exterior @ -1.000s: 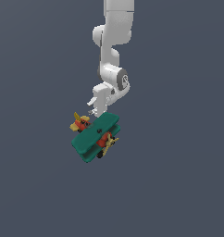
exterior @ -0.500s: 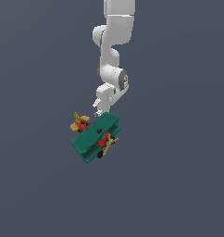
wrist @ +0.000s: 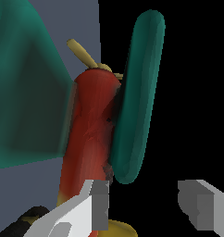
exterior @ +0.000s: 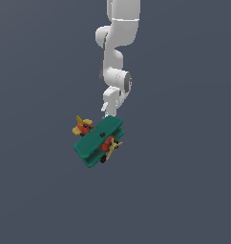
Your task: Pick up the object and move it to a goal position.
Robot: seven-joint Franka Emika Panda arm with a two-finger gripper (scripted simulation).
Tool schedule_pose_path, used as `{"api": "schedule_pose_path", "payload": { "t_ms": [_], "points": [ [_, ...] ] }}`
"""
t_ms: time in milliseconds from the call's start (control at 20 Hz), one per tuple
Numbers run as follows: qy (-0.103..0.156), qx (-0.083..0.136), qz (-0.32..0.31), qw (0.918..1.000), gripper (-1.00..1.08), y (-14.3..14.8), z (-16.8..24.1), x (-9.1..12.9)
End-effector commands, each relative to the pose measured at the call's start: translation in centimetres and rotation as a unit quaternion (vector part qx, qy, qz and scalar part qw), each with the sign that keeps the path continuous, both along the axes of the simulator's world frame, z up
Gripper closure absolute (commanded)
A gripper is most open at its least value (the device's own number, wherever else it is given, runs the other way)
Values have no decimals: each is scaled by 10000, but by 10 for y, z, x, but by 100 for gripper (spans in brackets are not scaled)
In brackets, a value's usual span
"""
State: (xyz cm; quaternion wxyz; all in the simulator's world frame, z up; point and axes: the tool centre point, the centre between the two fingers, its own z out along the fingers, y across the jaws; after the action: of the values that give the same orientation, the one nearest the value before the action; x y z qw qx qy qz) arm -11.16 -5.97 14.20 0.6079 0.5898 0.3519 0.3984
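Note:
The object is a toy biplane with teal wings, a red body and yellow propeller and tail. It lies tilted on the grey ground at the middle of the exterior view. My gripper hangs just behind the far end of its upper wing. In the wrist view the red body and a teal wing fill the picture, just beyond my gripper. The grey fingertips stand apart and hold nothing, so the gripper is open.
Plain dark grey ground surrounds the plane, with no other objects in sight. The arm's white links rise straight up from the gripper to the top of the exterior view.
The hand has swung a little toward the exterior view's right and come down closer to the upper wing. The plane has not moved.

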Motion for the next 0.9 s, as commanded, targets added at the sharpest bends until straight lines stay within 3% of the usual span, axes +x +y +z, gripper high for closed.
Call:
{"api": "schedule_pose_path", "payload": {
  "t_ms": [0, 850],
  "points": [
    [-23, 70, 179, 9998, -20, 7, -3, -1],
    [-71, 288, 671, 9973, -20, 26, -11, -6]
  ]
}}
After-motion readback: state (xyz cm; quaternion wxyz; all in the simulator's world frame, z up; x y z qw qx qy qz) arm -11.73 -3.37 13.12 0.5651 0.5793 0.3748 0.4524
